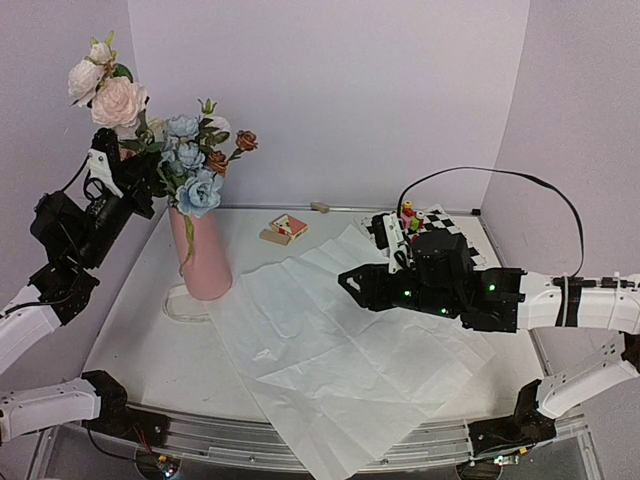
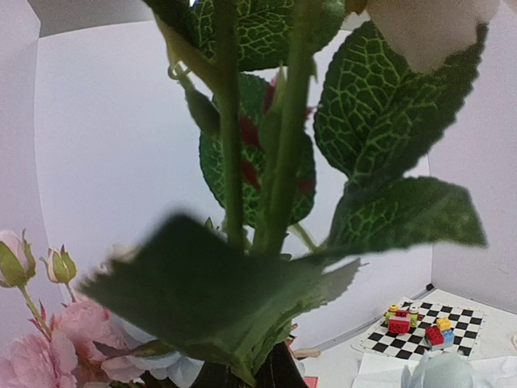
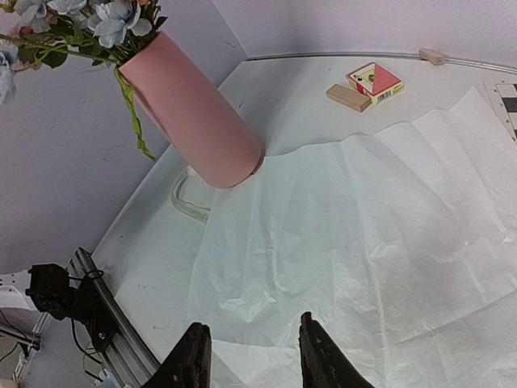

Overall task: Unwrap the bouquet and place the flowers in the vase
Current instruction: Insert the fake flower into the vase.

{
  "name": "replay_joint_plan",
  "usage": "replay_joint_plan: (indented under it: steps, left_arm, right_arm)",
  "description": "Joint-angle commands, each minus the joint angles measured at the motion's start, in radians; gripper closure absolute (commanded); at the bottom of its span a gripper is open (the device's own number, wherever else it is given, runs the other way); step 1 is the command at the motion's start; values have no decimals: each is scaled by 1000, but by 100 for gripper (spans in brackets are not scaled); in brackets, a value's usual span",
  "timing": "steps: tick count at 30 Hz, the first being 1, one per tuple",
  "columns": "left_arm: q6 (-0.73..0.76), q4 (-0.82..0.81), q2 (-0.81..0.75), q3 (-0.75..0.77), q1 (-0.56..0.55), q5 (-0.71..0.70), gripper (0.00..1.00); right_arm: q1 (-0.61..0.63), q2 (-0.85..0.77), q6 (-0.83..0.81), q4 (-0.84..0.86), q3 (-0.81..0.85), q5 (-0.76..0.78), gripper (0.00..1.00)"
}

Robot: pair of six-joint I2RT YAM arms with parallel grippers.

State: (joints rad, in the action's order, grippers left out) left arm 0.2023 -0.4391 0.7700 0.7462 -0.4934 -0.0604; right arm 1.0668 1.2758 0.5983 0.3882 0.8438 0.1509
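**Roses held up beside the vase, right hand idle over the paper**

From above: the left hand [image 1: 122, 168] is clamped on a small bunch of roses [image 1: 105, 88] – pale pink and white heads up high, thin green stems running down through the fingers, long axis close to upright. The pink vase [image 1: 205, 255] stands on the desk [image 1: 130, 330] just down and to the right of that hand, a smooth, matte, slightly tapered tube. Its mouth is already crowded with blue and rust flowers [image 1: 195, 165]. The left arm is far nearer, so I judge the stem ends must come over that mouth and then go down. The right hand [image 1: 348, 282] hovers over the spread white paper [image 1: 330, 370], which is thin and creased. Behind it lie a checkered mat [image 1: 455, 222] with toy blocks [image 1: 410, 215].

Left wrist: stems [image 2: 230, 162] and veined, fabric-like leaves [image 2: 388, 105] fill the view, rising from the bottom edge; only the dark fingertips show there, around the stems.

Right wrist: the two fingers [image 3: 192, 356] stand part open with nothing between them – only paper below. The vase lies well apart, up and to the left, and a card box [image 3: 374, 81] and a wooden block [image 3: 349, 95] lie beyond.
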Motion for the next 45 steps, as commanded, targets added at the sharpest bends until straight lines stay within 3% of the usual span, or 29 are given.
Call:
replay_joint_plan:
  steps: [1,14,21,30,40,45]
  left_arm:
    - [-77,26,30,-40,6,-70,100]
    - [-161,57,122,-68,5,-123,100]
    - [-124,90,128,68,6,-122,100]
    - [-186,381,237,316,5,-137,100]
    - [-218,401,225,301,4,-159,100]
    - [-235,363,201,193,5,-173,100]
  right_arm:
    - [4,-24,-5,11,9,15,61]
    - [4,-30,-9,9,6,19,61]
    - [5,-29,-10,9,8,20,61]
    - [5,-24,-4,9,4,18,61]
    - [4,-24,-1,9,2,13,61]
    - [4,-23,6,9,-1,11,61]
